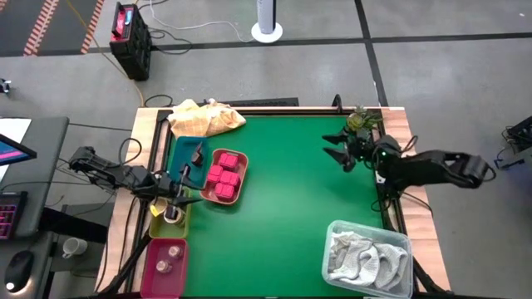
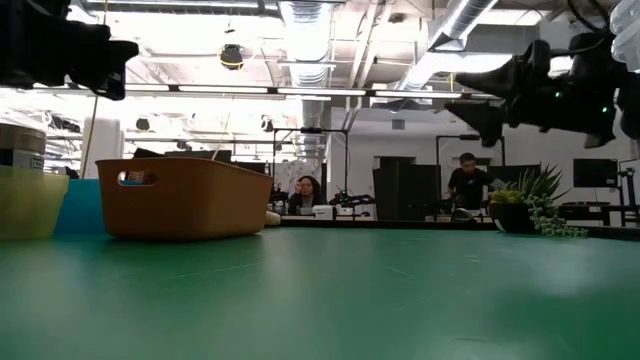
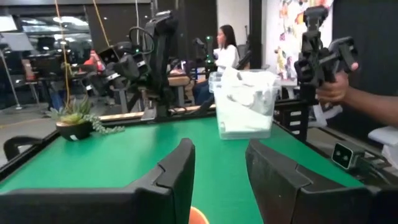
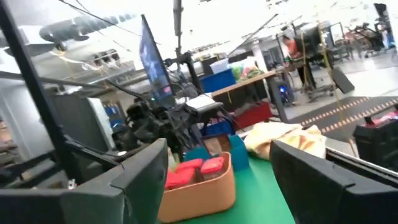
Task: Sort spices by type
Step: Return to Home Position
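L gripper (image 1: 189,188) hovers over the L edge of the worktop (image 1: 291,191), above where the salmon tray (image 1: 237,195) and lime tray (image 1: 158,226) meet; fingers (image 3: 177,168) are moderately apart, nothing between them. R gripper (image 1: 334,145) is raised nr the far R corner, just beside the potted plant (image 1: 359,121); fingers (image 4: 140,171) are spread wide, nothing held. Spices lie along the L edge. Pink packets (image 1: 224,175) fill the salmon tray. Two round containers stand in the lime tray. Two clear jars (image 1: 169,257) stand in the magenta tray (image 1: 148,278) at the near L corner. A small dark piece (image 1: 199,153) lies in the teal tray (image 1: 183,154), shape unclear. Yellow cloth (image 1: 206,118) is bunched at the far edge, touching the teal tray's far end. Clear bin (image 1: 332,237) of white-grey cloths (image 1: 366,259) sits at the near R corner, well apart from the trays. A person's hand (image 3: 334,87) shows beyond the worktop in the L wrist view, against a dark stand.
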`<state>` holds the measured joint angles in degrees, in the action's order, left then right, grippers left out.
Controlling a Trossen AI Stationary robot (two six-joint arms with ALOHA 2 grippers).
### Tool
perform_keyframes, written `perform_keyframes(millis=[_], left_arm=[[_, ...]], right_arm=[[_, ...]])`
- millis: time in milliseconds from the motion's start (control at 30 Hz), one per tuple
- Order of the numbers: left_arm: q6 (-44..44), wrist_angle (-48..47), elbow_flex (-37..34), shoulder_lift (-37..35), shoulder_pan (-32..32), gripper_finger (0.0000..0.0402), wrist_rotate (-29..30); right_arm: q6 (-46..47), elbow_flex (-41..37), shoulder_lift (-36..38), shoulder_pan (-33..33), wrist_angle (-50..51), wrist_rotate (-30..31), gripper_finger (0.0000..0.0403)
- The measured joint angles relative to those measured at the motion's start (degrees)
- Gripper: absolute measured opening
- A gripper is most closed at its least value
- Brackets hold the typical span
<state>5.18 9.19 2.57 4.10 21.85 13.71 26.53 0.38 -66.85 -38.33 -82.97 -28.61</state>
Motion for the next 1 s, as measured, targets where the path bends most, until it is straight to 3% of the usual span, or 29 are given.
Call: perform_keyframes(millis=[167,600,833,1000], left_arm=[[0.37,-1.03,1.13,-0.07,0.0,0.0133,-0.67],[-1.5,-3.3,1.29,-0.04,0.0,0.0133,0.87],[0.6,-4.31,1.16,-0.02,0.0,0.0133,8.62],[0.51,-4.31,1.16,-0.04,0.0,0.0133,8.77]], right_arm=[[-0.28,0.0,10.02,1.28,6.43,-0.06,0.0302],[-8.76,0.0,42.26,2.63,47.4,10.19,0.0301],[-11.44,-0.02,51.75,6.89,57.24,17.72,0.0301],[-12.93,2.61,57.11,9.18,67.4,20.75,0.0301]])
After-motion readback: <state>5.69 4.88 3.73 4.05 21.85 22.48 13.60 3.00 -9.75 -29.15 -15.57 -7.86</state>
